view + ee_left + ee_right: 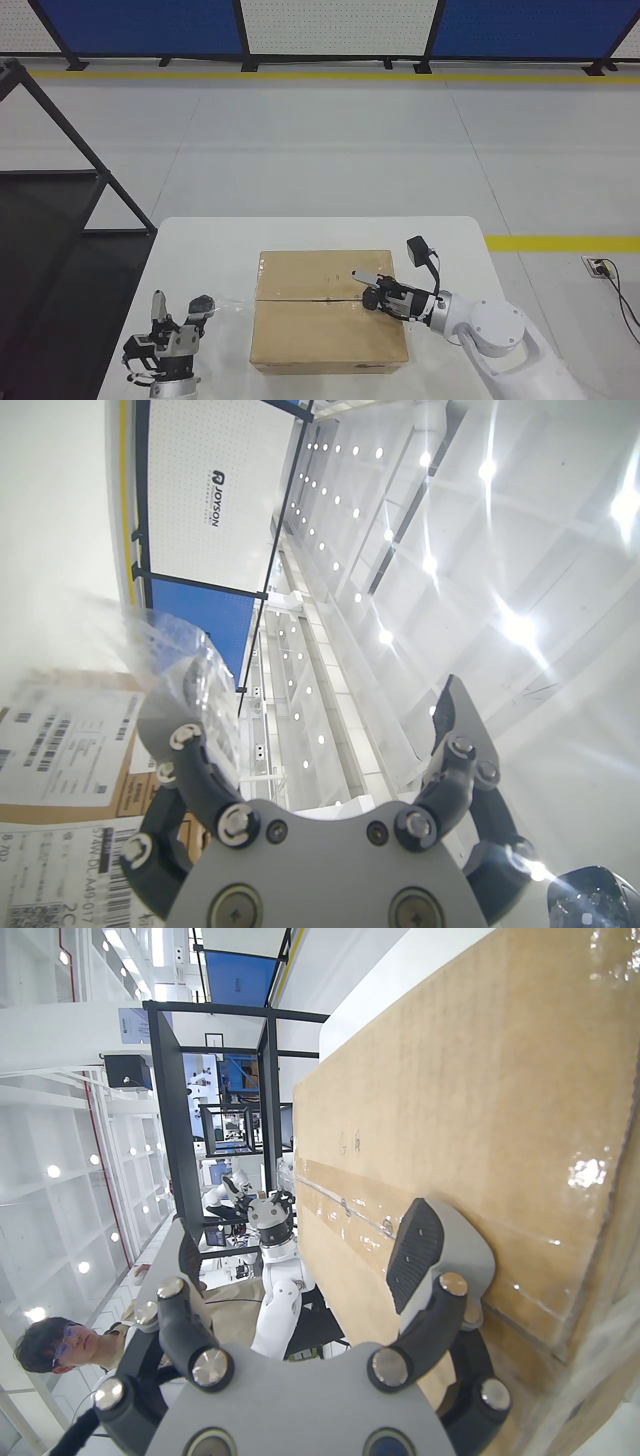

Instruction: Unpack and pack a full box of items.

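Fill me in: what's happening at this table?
The cardboard box sits on the white table, flaps shut along a taped seam. The right gripper is open over the seam, one finger against the box top. The left gripper is open beside the box, clear film clinging to one finger.

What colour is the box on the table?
The box is plain brown, best seen in the top view.

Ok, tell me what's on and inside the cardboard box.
On the cardboard box: clear tape along the centre seam, the open right tool over it. The box is shut, so contents are hidden.
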Controlling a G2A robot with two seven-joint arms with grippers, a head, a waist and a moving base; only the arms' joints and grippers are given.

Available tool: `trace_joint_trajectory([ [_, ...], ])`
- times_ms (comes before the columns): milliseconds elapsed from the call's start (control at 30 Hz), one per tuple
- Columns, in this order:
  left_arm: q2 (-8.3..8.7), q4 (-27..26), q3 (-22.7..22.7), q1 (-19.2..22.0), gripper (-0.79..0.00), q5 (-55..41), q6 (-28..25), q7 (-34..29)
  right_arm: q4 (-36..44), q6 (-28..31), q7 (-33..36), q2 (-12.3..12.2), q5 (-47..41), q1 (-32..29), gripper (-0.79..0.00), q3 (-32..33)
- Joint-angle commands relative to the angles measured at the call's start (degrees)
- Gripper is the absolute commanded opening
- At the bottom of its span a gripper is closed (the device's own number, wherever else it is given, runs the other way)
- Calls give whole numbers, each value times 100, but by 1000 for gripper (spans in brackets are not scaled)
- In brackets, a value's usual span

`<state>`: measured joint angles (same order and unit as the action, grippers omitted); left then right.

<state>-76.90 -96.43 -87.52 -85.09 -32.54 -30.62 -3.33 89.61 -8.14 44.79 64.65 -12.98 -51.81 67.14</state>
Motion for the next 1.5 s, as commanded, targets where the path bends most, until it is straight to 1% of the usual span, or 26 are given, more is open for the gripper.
trace_joint_trajectory([
  [0, -6, -141, -17, -25, 0, 73, 29, 48, -12, 7, 2, 2, -1, 5, 0, -4],
  [567, -78, -871, 108, -34, 0, 667, -5, 339, -14, 37, 15, -7, -36, -60, 0, 67],
  [867, -116, -1101, 181, -121, 0, 959, -86, 447, -57, 69, 16, -2, -56, -52, 0, 62],
  [1067, -136, -1189, 246, -48, 0, 1145, 41, 465, -66, 80, 22, 1, -52, -36, 0, 56],
  [1467, -187, -1468, 501, -45, 0, 1735, 139, 581, -57, 64, 2, 2, -57, -42, 0, 71],
])
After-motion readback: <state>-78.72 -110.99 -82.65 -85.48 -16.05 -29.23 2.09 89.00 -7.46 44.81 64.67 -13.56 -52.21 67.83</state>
